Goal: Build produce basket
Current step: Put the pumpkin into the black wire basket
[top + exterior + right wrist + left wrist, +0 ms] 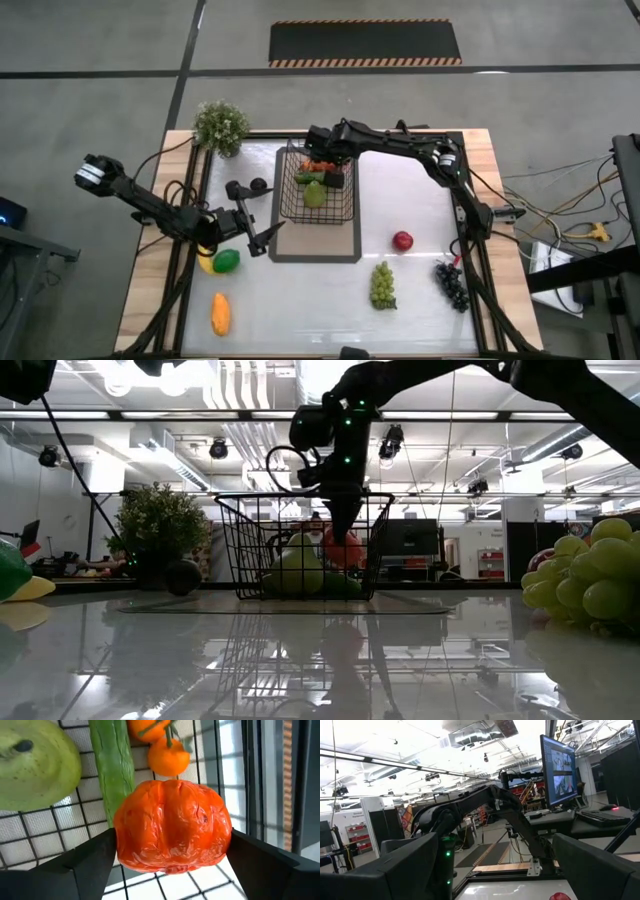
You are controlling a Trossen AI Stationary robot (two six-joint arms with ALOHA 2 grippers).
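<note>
- Nearest the front edge of the worktop (pixel 300 310) lay an orange fruit (pixel 220 314) on the left; the green grapes (pixel 382 285) and the dark grapes (pixel 452 284) lay to the right, well apart from each other.
- A little farther back, the left gripper (pixel 250 214) hovered just left of the mat's near corner with its fingers spread and nothing between them; a lime (pixel 227 261) and a yellow piece (pixel 206 263) lay touching each other just beside that arm's wrist.
- A red apple (pixel 402 240) sat alone on the right, near the grapes but apart from them.
- The basket (pixel 300 205) stood upright on the dark-bordered mat (pixel 315 248) at mid-worktop; inside it were a green pear (pixel 314 194), a cucumber (pixel 112 765) and small orange pieces (pixel 168 756).
- The right gripper (pixel 170 845) reached down into the far part of the basket, clenched on a wrinkled orange-red tomato (pixel 172 825); the wrist view showed the tomato pinched between both fingers above the mesh floor, with the cucumber and pear just beyond it.
- At the far left corner stood a potted plant (pixel 220 126); beyond the worktop a striped dark floor mat (pixel 365 44) lay on the floor.
</note>
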